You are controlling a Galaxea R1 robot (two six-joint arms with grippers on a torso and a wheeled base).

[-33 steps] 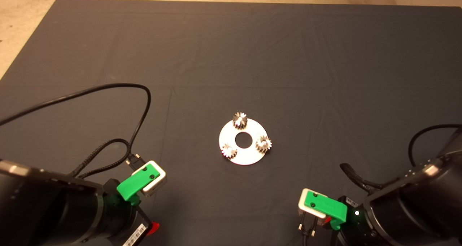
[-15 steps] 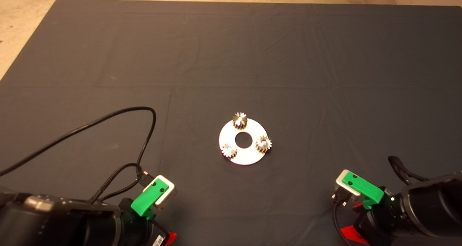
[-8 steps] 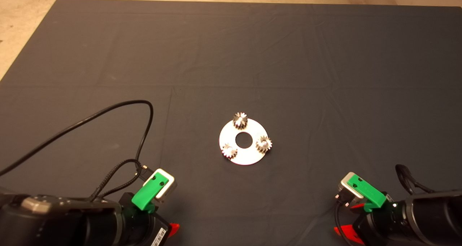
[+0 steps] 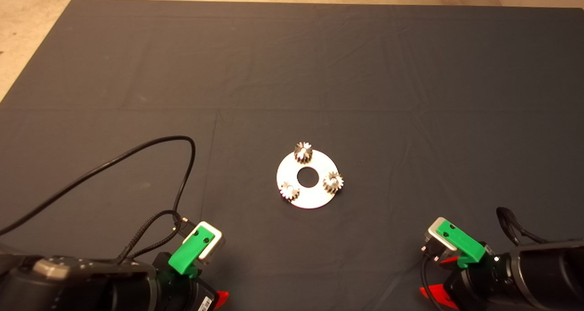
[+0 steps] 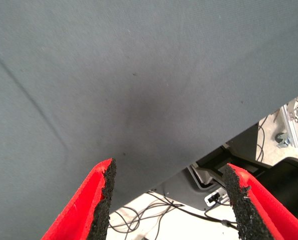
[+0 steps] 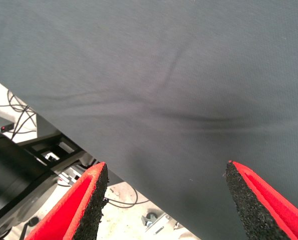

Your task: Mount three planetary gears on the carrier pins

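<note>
The left tool (image 5: pixel 166 200) waits at the near left edge, fingers spread and empty. Mid-mat, three planetary gears (image 4: pixel 303 152) sit on the disc (image 4: pixel 315 197), hiding its carrier pins. The right tool (image 6: pixel 164 200) waits near right, spread.

Wrinkled dark mat (image 4: pixel 292 64), pale, perhaps concrete floor (image 4: pixel 27 33) beyond.

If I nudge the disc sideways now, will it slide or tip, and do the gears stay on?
The disc lies flat on the mat, so it would probably slide or drag, not tip. The three gears sit on it, seemingly pinned, likely travelling along.
</note>
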